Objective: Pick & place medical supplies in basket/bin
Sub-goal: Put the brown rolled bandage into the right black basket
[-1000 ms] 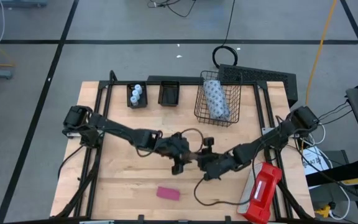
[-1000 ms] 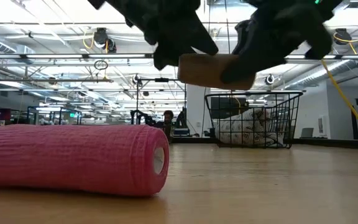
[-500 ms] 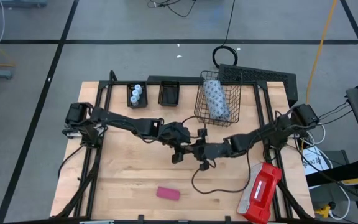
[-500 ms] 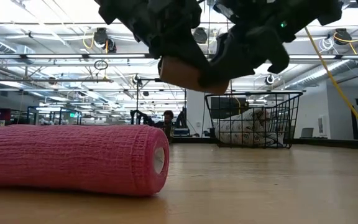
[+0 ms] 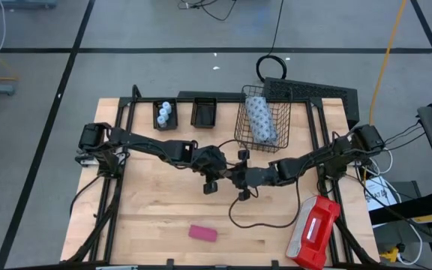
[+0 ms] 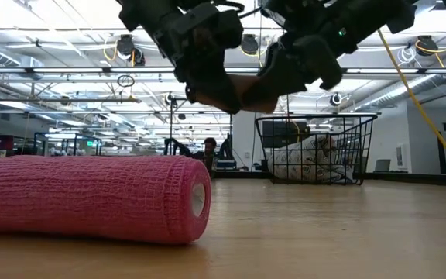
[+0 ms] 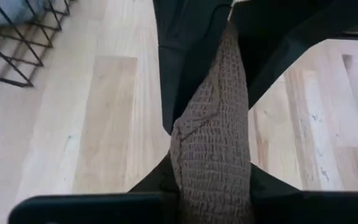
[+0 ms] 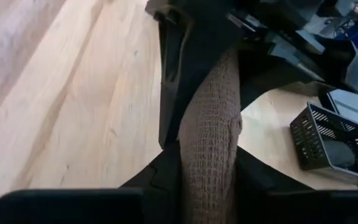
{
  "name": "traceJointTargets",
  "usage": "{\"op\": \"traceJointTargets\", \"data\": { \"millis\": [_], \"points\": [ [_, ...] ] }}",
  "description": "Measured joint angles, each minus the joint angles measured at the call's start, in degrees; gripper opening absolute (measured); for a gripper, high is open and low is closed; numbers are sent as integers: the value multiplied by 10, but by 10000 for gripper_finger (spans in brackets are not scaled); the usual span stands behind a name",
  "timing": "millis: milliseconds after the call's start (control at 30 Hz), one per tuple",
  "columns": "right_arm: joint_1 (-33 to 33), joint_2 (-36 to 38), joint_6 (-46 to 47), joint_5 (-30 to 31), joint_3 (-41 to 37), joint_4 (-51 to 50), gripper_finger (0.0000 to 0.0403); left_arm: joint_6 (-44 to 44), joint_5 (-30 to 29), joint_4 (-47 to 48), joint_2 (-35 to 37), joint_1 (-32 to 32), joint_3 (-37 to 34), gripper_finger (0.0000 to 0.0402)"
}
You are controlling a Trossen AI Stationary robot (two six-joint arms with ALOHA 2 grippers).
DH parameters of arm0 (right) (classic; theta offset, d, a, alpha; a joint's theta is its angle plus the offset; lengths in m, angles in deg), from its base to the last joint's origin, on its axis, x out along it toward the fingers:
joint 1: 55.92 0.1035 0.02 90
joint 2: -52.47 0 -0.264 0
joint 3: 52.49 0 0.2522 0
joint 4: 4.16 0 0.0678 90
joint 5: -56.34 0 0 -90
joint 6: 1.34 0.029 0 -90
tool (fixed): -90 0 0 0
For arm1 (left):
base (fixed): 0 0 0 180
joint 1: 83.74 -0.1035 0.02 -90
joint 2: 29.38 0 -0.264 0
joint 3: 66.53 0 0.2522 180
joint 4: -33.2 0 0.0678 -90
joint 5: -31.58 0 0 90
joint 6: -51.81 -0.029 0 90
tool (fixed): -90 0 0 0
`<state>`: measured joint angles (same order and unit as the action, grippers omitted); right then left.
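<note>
A brown woven roll (image 6: 244, 87) hangs in the air over the middle of the table, between my two grippers. My left gripper (image 5: 220, 169) comes at it from the table's left and my right gripper (image 5: 240, 178) from the right; both are shut on it. A pink roll (image 5: 202, 233) lies on its side near the front edge. The black wire basket (image 5: 270, 139) stands at the far middle with a pale dotted pack (image 5: 260, 118) inside. Two small black trays stand to its left; one (image 5: 165, 123) holds white vials (image 5: 166, 111). My left gripper pinches one end of the brown roll (image 7: 209, 163) between its two fingers. The fingers come slanting down from the table's left and lie along the roll. The roll is clear of the table. My right gripper pinches the roll's other end (image 8: 207, 155) between its two fingers, coming slanting down from the table's right, fingers along the roll. The roll spans between the two grippers, clear of the table.
A large red-and-white case (image 5: 315, 232) lies at the front right corner. The second small tray (image 5: 203, 112) stands beside the one with the vials. A black cable (image 5: 261, 221) loops on the wood below the grippers. Bare wood lies at the front left.
Both grippers have gone toward the table's far edge with the brown roll. My left gripper has closed in on the roll's free end and taken hold of it, so both grippers now have it.
</note>
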<state>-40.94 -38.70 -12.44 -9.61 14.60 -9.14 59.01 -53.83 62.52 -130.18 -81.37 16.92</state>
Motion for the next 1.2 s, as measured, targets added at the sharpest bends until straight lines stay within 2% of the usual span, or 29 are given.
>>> {"op": "traceJointTargets", "data": {
  "millis": [233,433,533,600,700,800,867,1067,1200],
  "points": [
    [4,23,30,15,3,-17,123,-16,-80,51,67,-9,0,59],
    [6,87,90,14,1,-77,141,-32,-86,43,116,-29,1,58],
    [7,129,113,10,-17,-102,143,-37,-90,37,119,-38,1,58],
    [11,163,127,-19,-39,-113,143,-33,-136,48,122,-47,1,56],
    [17,204,138,-38,-86,-131,143,-29,-164,38,124,-60,3,56],
    [14,267,145,-6,-127,-93,143,-3,-148,46,122,-65,2,56],
    [14,291,152,-13,-155,-78,143,26,-149,35,121,-81,2,56],
    [14,356,143,-5,-211,25,143,170,-234,60,121,-143,-4,56],
    [12,368,126,-3,-226,34,143,212,-246,-18,121,-199,-48,56]
  ]
}}
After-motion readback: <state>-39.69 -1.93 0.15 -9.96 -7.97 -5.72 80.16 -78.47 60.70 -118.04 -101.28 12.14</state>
